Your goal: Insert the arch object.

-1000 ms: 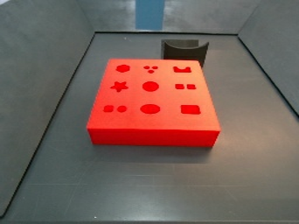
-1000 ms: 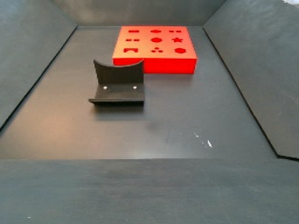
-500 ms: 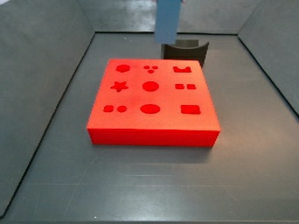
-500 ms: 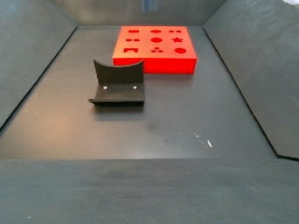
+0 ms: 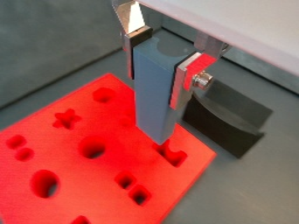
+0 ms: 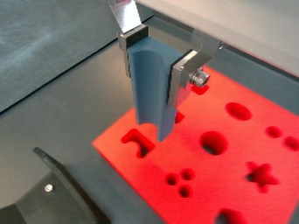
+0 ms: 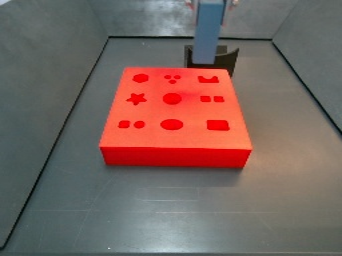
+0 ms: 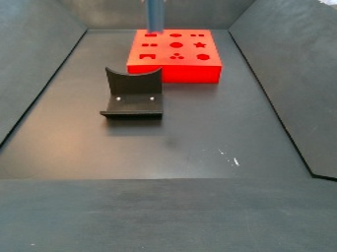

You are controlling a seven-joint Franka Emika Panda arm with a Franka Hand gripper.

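Observation:
My gripper (image 5: 162, 59) is shut on the blue arch piece (image 5: 156, 92), a tall blue block held upright between the silver fingers (image 5: 193, 72); both wrist views show this (image 6: 153, 86). The piece hangs above the red block (image 7: 174, 115), its lower end over the arch-shaped hole (image 5: 174, 157) near the block's corner. That hole also shows in a wrist view (image 6: 140, 140) and a side view (image 7: 207, 78). In both side views the blue piece (image 7: 207, 32) (image 8: 154, 14) shows, reaching down from the top edge.
The red block (image 8: 175, 54) has several other shaped holes: star, circles, ovals, squares. The dark fixture (image 8: 132, 94) stands on the floor beside the block's arch-hole end, also seen in a side view (image 7: 217, 55) and in both wrist views (image 5: 233, 118) (image 6: 52, 188). Grey walls surround the floor.
The blue arch piece has moved sideways and lower, from beside the block's far edge to over the arch hole. The block and the fixture have not moved.

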